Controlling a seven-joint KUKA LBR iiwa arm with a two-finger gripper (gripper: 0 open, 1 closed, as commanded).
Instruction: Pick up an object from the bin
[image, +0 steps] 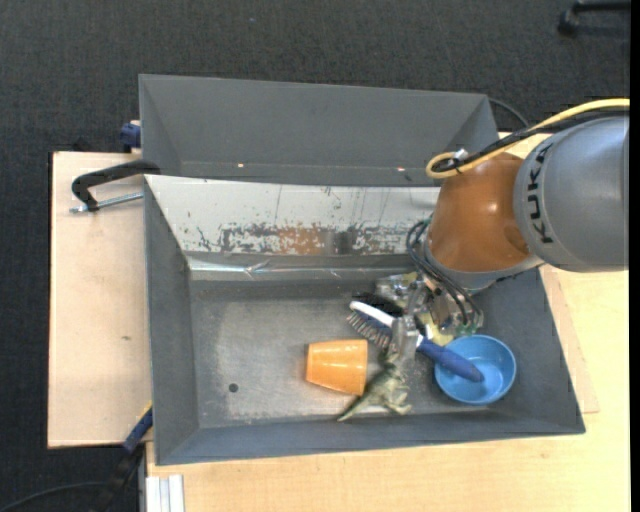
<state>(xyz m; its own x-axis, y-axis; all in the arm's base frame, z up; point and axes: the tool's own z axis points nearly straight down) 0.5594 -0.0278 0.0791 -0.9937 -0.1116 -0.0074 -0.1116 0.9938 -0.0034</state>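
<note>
My gripper (405, 340) hangs low in the bin's front right part, under the orange wrist cover. Its tip is just above a small green toy dinosaur (380, 393) that lies near the front wall. Whether it touches the toy I cannot tell. An orange cup (337, 365) lies on its side just left of the gripper. A brush with a white and black head (368, 317) lies beside the gripper on its left. Its blue handle (450, 362) runs under the gripper into a blue bowl (482, 372) on the right.
The arm reaches in from the right over the bin's back right corner. Bare grey floor spreads across the left half of the bin. The bin's sloped walls stand close to the dinosaur and the bowl.
</note>
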